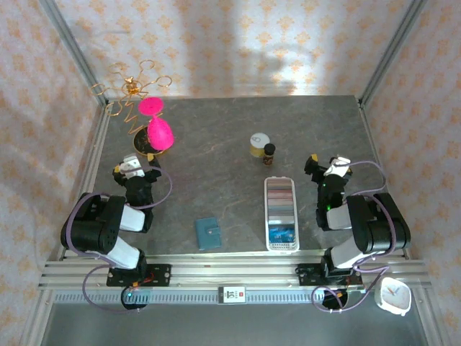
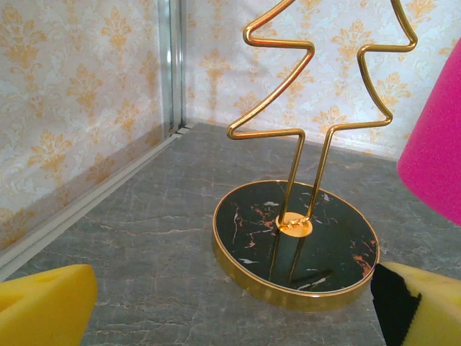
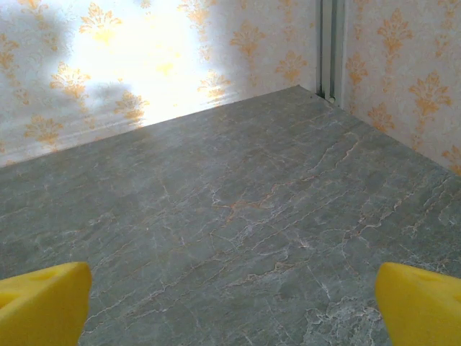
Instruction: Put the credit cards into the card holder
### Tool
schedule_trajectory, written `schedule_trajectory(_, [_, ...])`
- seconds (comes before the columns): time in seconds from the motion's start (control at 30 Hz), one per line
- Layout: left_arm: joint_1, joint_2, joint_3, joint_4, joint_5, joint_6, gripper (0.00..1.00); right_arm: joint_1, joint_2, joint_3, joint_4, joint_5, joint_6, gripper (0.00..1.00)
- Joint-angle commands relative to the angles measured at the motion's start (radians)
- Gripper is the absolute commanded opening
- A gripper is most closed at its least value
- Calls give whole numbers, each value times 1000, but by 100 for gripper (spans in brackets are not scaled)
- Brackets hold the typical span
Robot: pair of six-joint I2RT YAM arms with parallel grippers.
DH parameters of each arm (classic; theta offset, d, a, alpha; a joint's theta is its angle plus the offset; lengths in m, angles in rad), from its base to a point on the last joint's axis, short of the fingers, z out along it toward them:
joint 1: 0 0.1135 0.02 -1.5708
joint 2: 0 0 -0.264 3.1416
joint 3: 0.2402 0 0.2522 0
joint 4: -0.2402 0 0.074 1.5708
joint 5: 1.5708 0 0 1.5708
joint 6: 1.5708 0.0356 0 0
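Note:
The teal card holder (image 1: 208, 233) lies shut on the grey table near the front edge, between the two arms. The credit cards (image 1: 280, 205) stand in a row in a long white slotted tray (image 1: 266, 216) to its right, a bright blue one (image 1: 281, 233) nearest the front. My left gripper (image 1: 128, 167) is open at the left side, well away from the card holder. My right gripper (image 1: 328, 166) is open at the right, beside the far end of the tray. In the right wrist view the yellow fingertips (image 2: 43, 306) (image 3: 421, 303) stand wide apart with bare table between them.
A gold wire stand on a round black dish (image 2: 295, 241) with pink pieces (image 1: 158, 133) sits just beyond the left gripper. A small tin and a dark bottle (image 1: 262, 147) stand mid-table behind the tray. Patterned walls close in the table on three sides.

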Motion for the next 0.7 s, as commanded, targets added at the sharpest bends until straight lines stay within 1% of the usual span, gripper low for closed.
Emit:
schedule_trajectory(0.0, [-3, 4, -2, 33, 17, 5, 99, -5, 5, 16, 5, -5, -15, 100])
schedule_trajectory(0.67, [-2, 4, -1, 33, 22, 4, 99, -5, 5, 15, 5, -5, -16, 100])
